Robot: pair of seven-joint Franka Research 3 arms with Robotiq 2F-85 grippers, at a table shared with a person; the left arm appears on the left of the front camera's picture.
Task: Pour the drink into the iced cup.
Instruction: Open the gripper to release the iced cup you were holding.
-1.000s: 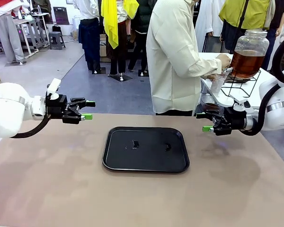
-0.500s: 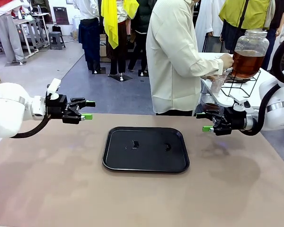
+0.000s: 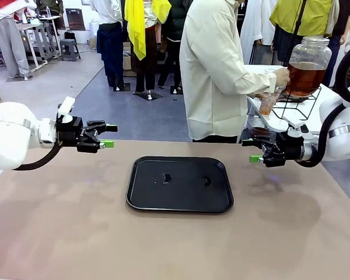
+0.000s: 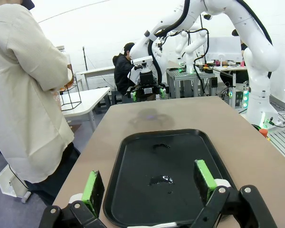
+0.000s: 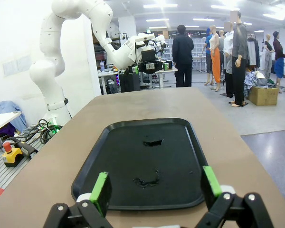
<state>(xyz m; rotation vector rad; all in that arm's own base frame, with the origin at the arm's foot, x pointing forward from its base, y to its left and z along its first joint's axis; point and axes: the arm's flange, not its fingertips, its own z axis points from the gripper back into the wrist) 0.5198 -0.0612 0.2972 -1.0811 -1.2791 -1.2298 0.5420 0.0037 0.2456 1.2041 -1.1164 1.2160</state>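
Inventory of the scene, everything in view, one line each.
tray: one, black, centre of the table, with two small wet patches on it
table: one, tan-brown top, shared by both arms
dispenser jar: one, clear glass, holding amber-brown drink, on a side table beyond the far right edge
wire stand: one, black, under the jar
cup: one, clear, some amber liquid in it, held beside the jar
person: one, cream shirt, standing at the far side, turned to the jar
person's hand: one, at the jar
left pincer: one, black with green pads, open, above the table's left side
right pincer: one, black with green pads, open, above the table's right side
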